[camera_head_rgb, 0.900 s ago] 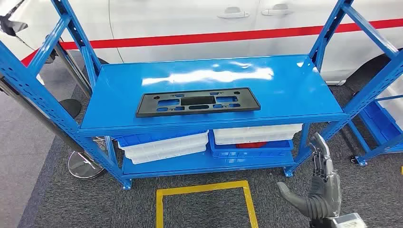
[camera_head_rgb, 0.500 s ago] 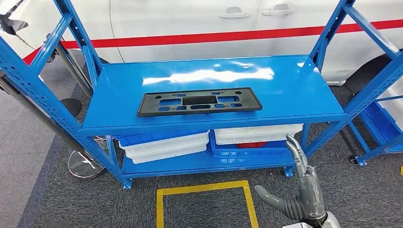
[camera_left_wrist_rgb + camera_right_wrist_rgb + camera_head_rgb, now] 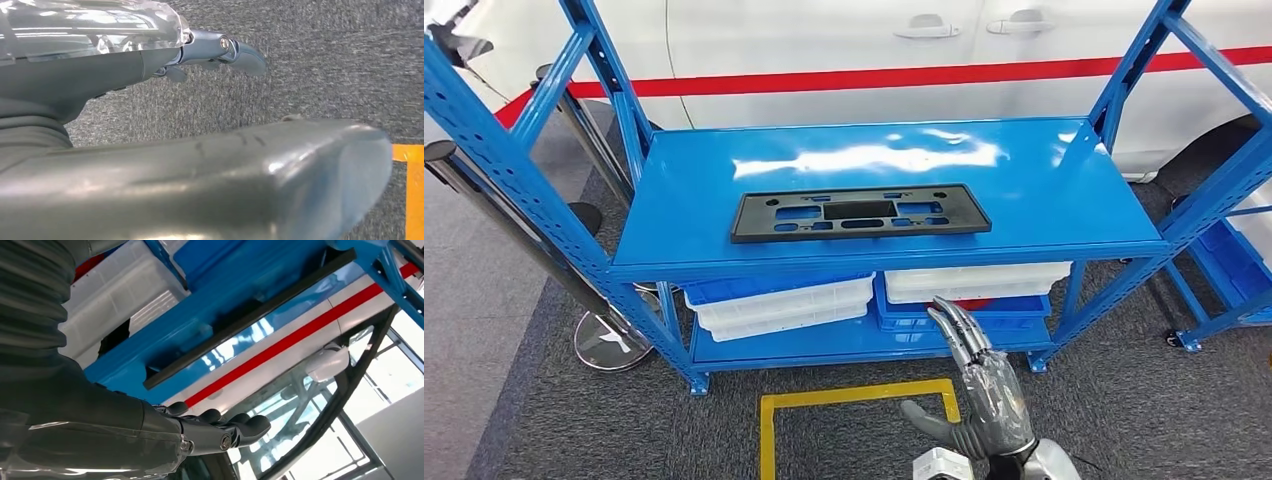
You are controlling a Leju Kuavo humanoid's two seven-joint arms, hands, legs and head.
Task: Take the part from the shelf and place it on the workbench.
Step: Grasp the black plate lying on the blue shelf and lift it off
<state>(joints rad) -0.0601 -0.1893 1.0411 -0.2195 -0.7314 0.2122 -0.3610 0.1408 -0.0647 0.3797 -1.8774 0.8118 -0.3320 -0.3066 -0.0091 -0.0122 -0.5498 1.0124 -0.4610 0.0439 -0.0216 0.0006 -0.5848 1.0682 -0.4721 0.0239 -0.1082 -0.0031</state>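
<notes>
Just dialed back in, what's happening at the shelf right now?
The black plastic part lies flat on the top of the blue shelf, untouched. The right hand is raised in front of the shelf, above its top level, fingers apart and empty. The left hand hangs over the grey carpet, holding nothing. White and blue bins sit on the lower shelf. Nothing has been picked up yet.

Behind the rack you see a white car (image 3: pixel 844 40) with a red stripe (image 3: pixel 904 76) — on the grey carpet (image 3: pixel 574 430), yellow floor tape (image 3: pixel 856 395).

The part (image 3: pixel 860 212) lies on the shelf's (image 3: pixel 1064 190) top deck, bins (image 3: pixel 779 305) below, car (image 3: pixel 844 40) behind.
</notes>
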